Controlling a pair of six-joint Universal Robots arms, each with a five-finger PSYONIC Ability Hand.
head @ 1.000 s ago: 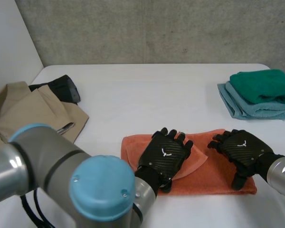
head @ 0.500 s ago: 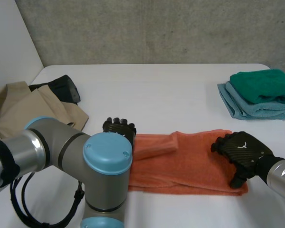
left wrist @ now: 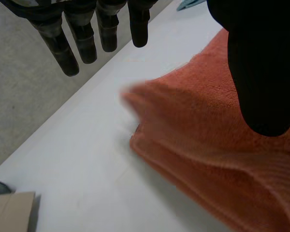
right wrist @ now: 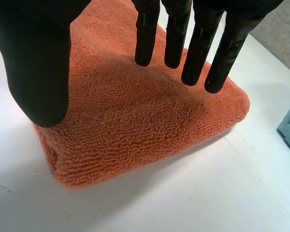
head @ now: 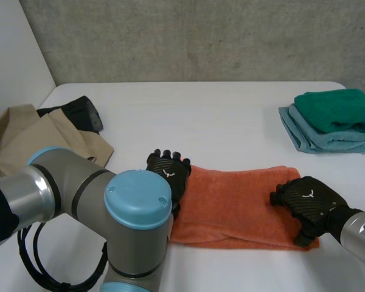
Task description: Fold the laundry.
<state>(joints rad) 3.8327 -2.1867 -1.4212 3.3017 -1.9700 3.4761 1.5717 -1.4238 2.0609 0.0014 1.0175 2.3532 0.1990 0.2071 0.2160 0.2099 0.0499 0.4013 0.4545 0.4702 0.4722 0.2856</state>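
An orange towel lies folded into a long strip at the table's front. My left hand rests at its left end. In the left wrist view the fingers are straight over bare table just past the towel, with the thumb over the cloth; the hand is open. My right hand sits over the towel's right end. In the right wrist view its fingers reach out straight just above the towel, with the thumb spread toward the near edge, gripping nothing.
A green towel is stacked on a light-blue one at the back right. A beige garment and a black cloth lie at the left. My left arm's elbow stands over the front left.
My left hand slid from the towel's middle out to its left end, and the flap there is still raised. My right hand sank slightly onto the right end.
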